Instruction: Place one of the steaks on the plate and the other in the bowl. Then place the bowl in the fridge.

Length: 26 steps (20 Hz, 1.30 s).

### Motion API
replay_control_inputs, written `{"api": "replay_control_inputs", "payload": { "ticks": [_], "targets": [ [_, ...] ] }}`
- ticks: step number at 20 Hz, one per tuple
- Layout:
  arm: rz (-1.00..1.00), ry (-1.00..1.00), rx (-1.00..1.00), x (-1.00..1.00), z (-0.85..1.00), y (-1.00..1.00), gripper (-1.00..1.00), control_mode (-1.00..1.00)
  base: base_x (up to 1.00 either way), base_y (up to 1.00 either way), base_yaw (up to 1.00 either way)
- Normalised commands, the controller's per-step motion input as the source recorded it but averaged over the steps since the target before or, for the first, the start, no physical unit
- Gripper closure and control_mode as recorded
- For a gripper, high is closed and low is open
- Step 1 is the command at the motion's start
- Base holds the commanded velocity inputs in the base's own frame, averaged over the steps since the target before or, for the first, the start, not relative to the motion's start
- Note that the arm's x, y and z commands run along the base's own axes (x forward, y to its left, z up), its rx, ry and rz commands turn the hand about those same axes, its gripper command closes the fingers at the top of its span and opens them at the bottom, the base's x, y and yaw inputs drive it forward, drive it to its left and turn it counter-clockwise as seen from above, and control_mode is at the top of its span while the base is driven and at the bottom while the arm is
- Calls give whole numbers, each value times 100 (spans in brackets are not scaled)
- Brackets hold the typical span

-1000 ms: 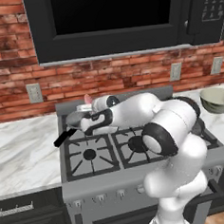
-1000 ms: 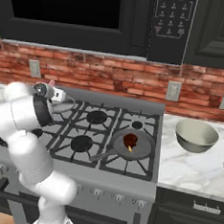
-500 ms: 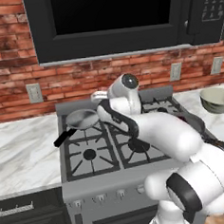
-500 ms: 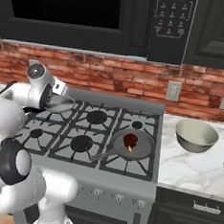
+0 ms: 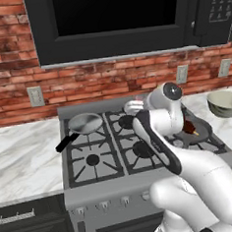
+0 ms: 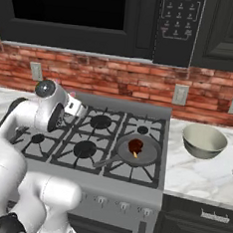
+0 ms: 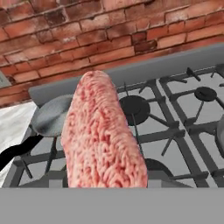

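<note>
One steak (image 7: 103, 135) stands up out of the pincer (image 6: 75, 106) — pinkish-red, grainy with pale streaks, its long side rising straight ahead of the hand camera and held above the stove. The second steak (image 6: 135, 146), darker red, lies flat in a grey pan well off to the pincer's side. The bowl (image 6: 204, 141) — cream inside, grey-olive outside — sits upright on the bench, farther out on that same side, beyond the second steak.

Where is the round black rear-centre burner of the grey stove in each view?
Left base view: round black burner, just right of the empty grey frying pan.
Right base view: burner at centre-left, rear row.
Hand view: burner at centre, beside the raw pinkish-red steak.
Shared landmark: red brick wall.
</note>
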Motion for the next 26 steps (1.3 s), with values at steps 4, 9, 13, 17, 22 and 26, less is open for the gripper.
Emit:
{"api": "replay_control_inputs", "payload": {
  "ticks": [4,9,13,17,22,26],
  "targets": [
    [-33,0,-13,-13,6,-72,100,-100,0,0,0],
    [-38,9,-11,0,16,-73,100,-100,0,0,0],
    [-26,19,-6,0,9,-85,100,-100,0,0,0],
    [-16,31,-6,0,23,-59,100,-100,0,0,0],
    [-15,27,-7,0,11,-72,100,-100,0,0,0],
    [-14,15,-4,0,0,-98,100,-100,0,0,0]
  ]
}}
